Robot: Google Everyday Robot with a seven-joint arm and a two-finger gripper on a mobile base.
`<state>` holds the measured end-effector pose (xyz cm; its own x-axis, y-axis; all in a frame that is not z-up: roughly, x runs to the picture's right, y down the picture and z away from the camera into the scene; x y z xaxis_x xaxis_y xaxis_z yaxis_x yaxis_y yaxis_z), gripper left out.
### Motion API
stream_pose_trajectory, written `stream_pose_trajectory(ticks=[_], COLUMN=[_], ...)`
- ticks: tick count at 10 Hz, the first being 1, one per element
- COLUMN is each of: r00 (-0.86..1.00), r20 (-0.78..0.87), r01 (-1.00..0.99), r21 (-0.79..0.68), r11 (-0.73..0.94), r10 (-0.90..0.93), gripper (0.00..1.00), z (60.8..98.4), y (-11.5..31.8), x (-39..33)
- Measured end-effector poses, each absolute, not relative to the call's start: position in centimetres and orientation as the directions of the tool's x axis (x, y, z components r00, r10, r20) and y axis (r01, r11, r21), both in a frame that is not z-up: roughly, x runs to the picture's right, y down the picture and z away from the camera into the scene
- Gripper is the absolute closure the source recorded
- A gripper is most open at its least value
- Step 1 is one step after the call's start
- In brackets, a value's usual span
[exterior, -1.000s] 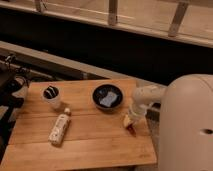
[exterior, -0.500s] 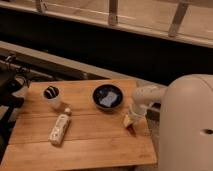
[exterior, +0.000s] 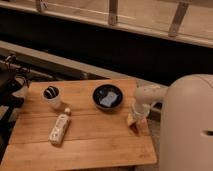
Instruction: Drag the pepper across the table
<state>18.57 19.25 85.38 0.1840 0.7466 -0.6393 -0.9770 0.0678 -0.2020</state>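
Resting at the table's (exterior: 85,145) right edge, pepper (exterior: 132,121) beneath jaws (exterior: 137,114).

Dim warm light, dark backdrop, gripper (exterior: 134,119) at table's (exterior: 100,145) right edge shadowed.

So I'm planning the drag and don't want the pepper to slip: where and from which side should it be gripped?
The pepper lies at the table's right edge, below the dark bowl, with the gripper right over it. Probably grip across its thicker yellow-orange body, not the tapered reddish end, coming straight down from above: it lies low on the planks, so the sides offer little room.
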Motion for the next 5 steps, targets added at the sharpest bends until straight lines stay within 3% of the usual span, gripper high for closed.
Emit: stream_pose_trajectory(ticks=[1,4,5], r00=[0.158,0.102,0.118], r20=[-0.637,-0.651,-0.651], r01=[-0.982,-0.990,-0.988], r21=[-0.183,-0.141,-0.150], r11=[0.052,0.012,0.026], r10=[0.755,0.752,0.750], gripper=[1.00,0.83,0.85], z=[85.6,85.7,85.4], y=[18.7,18.8,19.1], x=[19.5,21.3,21.0])
